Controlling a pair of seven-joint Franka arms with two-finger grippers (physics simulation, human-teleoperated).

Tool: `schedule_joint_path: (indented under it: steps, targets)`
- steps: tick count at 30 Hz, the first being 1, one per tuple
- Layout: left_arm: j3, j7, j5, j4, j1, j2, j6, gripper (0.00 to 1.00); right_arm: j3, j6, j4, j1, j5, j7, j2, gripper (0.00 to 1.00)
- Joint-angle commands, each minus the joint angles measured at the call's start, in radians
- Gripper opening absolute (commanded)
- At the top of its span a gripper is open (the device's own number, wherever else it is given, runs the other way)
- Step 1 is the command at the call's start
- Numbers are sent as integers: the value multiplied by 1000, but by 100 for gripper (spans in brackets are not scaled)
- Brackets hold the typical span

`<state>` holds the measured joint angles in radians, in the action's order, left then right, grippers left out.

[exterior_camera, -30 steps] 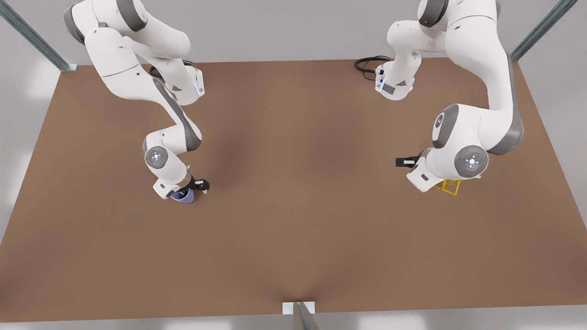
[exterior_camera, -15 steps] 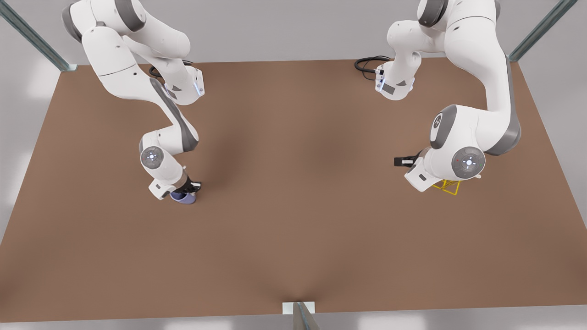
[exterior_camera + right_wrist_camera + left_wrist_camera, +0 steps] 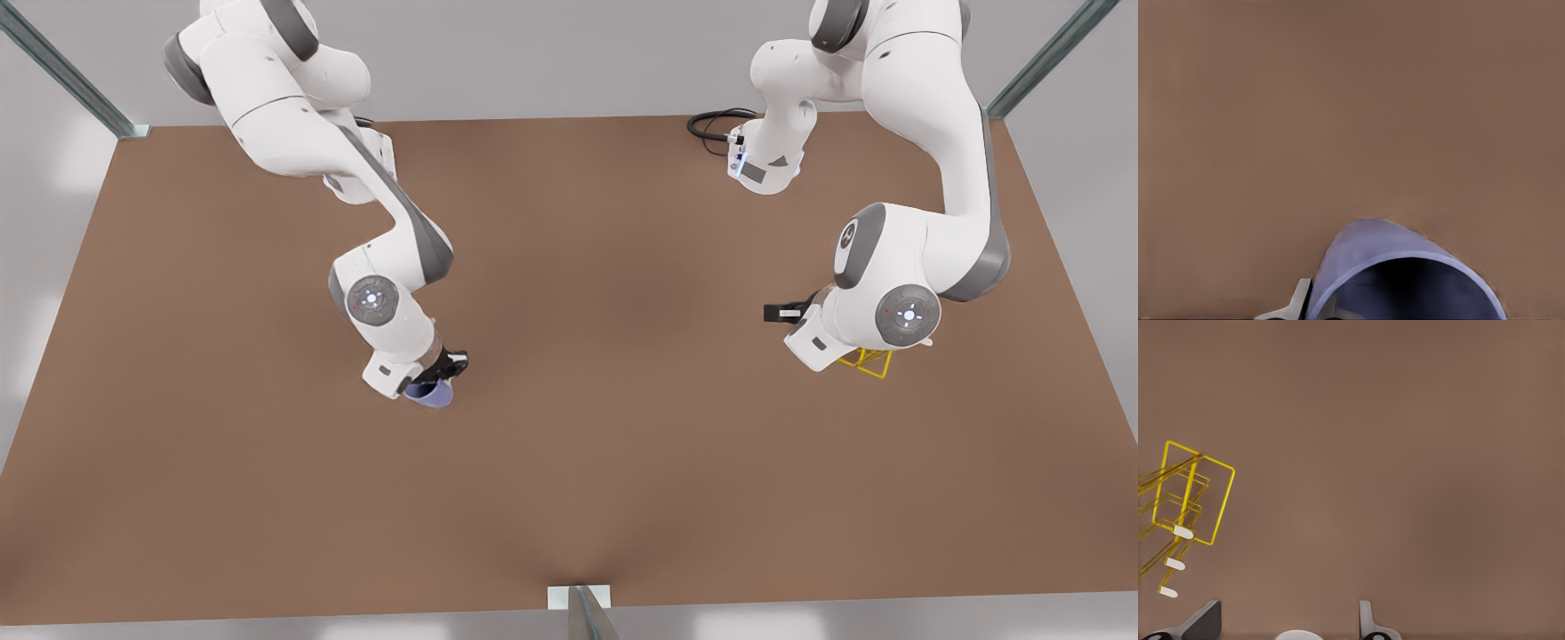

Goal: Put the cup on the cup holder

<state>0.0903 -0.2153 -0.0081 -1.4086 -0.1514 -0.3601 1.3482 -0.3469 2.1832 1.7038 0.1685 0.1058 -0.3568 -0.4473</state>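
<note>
— Where's the cup (image 3: 430,394)?

— Gripped in the right gripper (image 3: 436,380), above the table (image 3: 569,462), on the front view's left.

— And the cup holder (image 3: 869,363)?

— Standing far across at the front view's right, beside the left gripper (image 3: 1290,623), fingers spread, nothing between them.

a: where is the cup (image 3: 430,394) sitting?
b: it's hanging tilted over the table toward the front view's left, lavender-blue, its open mouth showing.
a: and the cup holder (image 3: 869,363)?
b: the yellow wire rack is standing well apart, toward the front view's right.
</note>
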Motion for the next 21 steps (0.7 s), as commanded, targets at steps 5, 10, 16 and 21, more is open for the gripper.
schedule_joint_path:
  steps: [5, 10, 16, 21]
  targets:
    - [0, -3, 2, 0, 1, 1, -1, 100, 393, -180, -268, 466, -258, -278, -140, 21]
    - [0, -1, 2, -1, 0, 0, -1, 100, 387, 24, -334, 513, -494, -254, -212, 21]
    - [0, -1, 2, 7, 10, -5, -20, 100, 339, 130, -570, 545, -706, -154, -409, 21]
    - [0, -4, 2, 7, 0, -8, -20, 100, 259, 247, -789, 536, -729, -156, -582, 21]
